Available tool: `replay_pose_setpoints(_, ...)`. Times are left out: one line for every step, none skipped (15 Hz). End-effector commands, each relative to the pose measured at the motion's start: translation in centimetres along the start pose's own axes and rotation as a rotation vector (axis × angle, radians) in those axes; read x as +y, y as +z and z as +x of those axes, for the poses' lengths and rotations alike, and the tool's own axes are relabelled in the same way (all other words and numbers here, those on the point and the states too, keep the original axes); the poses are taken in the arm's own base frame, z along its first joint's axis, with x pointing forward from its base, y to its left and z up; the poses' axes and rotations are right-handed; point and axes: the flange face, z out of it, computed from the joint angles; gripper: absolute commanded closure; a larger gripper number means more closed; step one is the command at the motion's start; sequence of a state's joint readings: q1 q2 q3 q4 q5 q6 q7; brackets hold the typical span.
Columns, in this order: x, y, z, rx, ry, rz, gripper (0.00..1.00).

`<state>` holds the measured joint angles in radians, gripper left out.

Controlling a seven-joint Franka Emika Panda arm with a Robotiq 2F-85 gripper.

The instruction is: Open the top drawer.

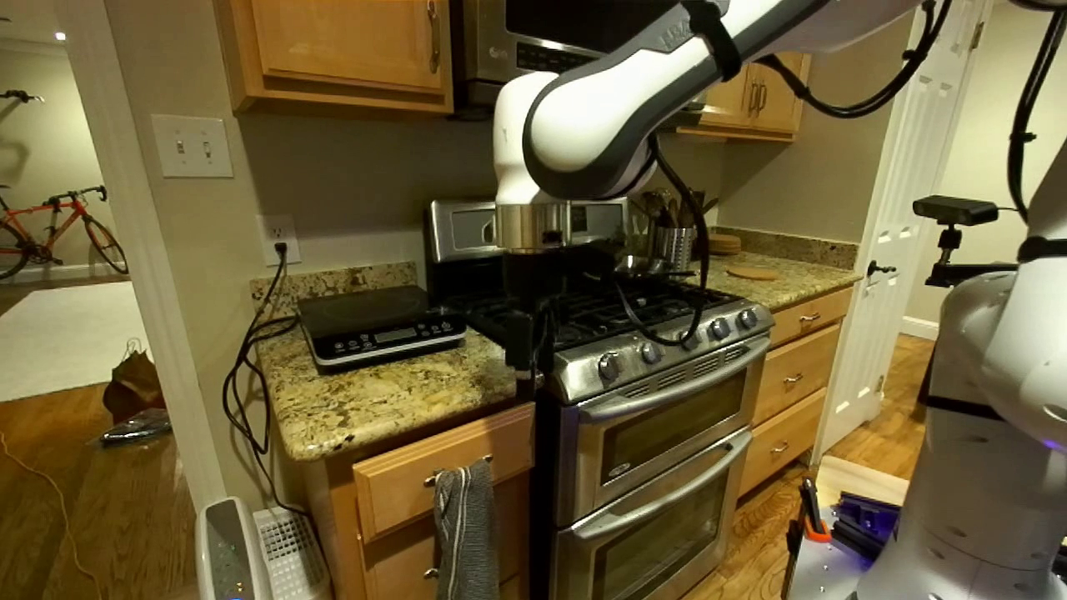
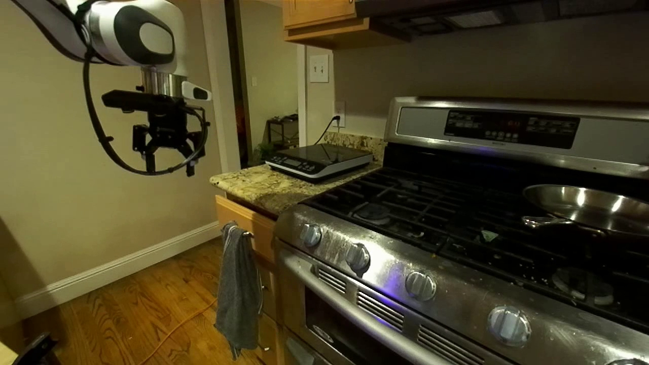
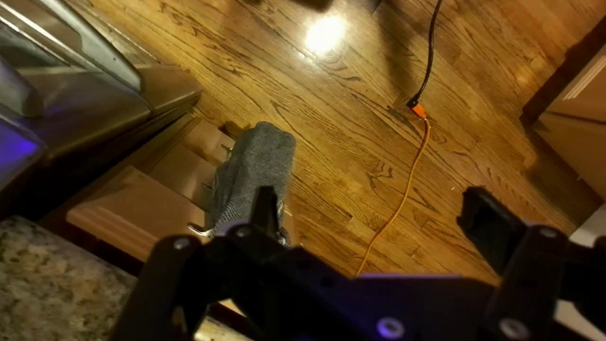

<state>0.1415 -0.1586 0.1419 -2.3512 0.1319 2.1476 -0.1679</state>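
The top drawer (image 1: 400,492) has a flat honey-oak front under the counter, beside the stove. It also shows in an exterior view (image 2: 241,215) and in the wrist view (image 3: 142,210). It looks shut or nearly so; I cannot tell exactly. A grey towel (image 1: 467,525) hangs over its metal handle (image 3: 198,230) and hides most of it. My gripper (image 2: 171,169) is open and empty, pointing down in the air, higher than the drawer and out in front of it. In the wrist view the gripper (image 3: 370,199) has its fingers wide apart, the left one overlapping the towel.
The granite counter (image 1: 367,408) juts above the drawer and carries a black portable cooktop (image 1: 379,325). The stove (image 2: 375,263) with its oven bar handles stands beside it. A white appliance (image 1: 229,550) stands on the floor. An orange cord (image 3: 402,199) crosses the floor.
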Motion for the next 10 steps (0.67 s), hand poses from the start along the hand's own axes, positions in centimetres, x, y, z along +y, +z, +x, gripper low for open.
replay_pose_setpoints(-0.6, 0.5, 0.2, -0.001, -0.033, -0.008, 0.0)
replay_pose_setpoints(-1.0, 0.8, 0.3, -0.002, -0.051, -0.011, 0.0)
replay_pose_setpoints(-1.1, 0.8, 0.3, -0.002, -0.058, -0.013, 0.0)
replay_pose_setpoints(-1.0, 0.8, 0.3, -0.002, -0.062, -0.014, 0.0)
replay_pose_setpoints(-1.0, 0.8, 0.3, -0.001, -0.064, -0.014, 0.0)
replay_pose_setpoints(-1.0, 0.8, 0.3, -0.001, -0.066, -0.014, 0.0)
replay_pose_setpoints(-1.0, 0.8, 0.3, -0.001, -0.067, -0.014, 0.0)
replay_pose_setpoints(-1.2, 1.2, 0.5, 0.006, -0.089, -0.021, 0.0)
replay_pose_setpoints(-1.4, 1.9, 0.7, 0.02, -0.118, -0.041, 0.0)
replay_pose_setpoints(-1.6, 2.3, 1.0, 0.037, -0.144, -0.047, 0.0)
